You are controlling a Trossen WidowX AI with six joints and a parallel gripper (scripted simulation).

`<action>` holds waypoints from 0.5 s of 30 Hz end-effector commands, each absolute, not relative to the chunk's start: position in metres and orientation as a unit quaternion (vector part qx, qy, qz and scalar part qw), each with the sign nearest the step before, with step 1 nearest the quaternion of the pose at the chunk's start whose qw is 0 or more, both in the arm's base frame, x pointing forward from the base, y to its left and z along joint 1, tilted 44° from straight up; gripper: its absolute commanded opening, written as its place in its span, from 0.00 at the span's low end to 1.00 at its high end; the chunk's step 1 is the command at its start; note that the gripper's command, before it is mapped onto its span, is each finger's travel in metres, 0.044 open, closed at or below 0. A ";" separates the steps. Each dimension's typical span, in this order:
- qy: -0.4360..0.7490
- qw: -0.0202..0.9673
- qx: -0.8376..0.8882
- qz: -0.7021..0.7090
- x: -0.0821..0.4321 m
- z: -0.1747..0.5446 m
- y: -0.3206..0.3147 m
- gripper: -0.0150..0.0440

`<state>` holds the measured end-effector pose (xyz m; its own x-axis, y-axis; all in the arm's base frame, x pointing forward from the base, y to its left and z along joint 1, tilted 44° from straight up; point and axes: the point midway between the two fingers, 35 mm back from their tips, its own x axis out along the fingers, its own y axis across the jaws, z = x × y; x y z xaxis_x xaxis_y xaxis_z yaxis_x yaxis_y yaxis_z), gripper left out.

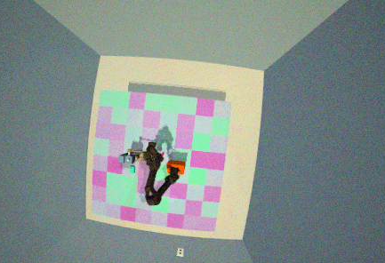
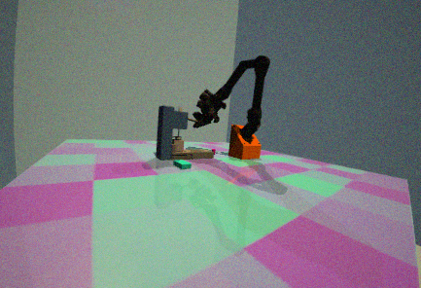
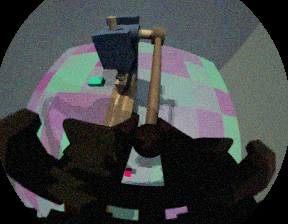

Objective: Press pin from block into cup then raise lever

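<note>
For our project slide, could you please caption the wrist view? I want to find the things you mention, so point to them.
The hand [image 3: 147, 119] grips the end of the wooden lever [image 3: 154, 82] on the dark blue press [image 3: 115, 49].
</note>
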<state>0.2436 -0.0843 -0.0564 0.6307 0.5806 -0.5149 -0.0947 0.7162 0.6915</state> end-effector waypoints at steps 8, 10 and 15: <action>0.375 0.849 0.315 0.196 0.244 -0.049 -0.092 0.25; 0.375 0.849 0.315 0.196 0.244 -0.049 -0.093 0.25; 0.375 0.849 0.315 0.196 0.244 -0.047 -0.095 0.25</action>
<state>0.2432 -0.0889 -0.0517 0.6299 0.5807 -0.5158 -0.0927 0.7155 0.6924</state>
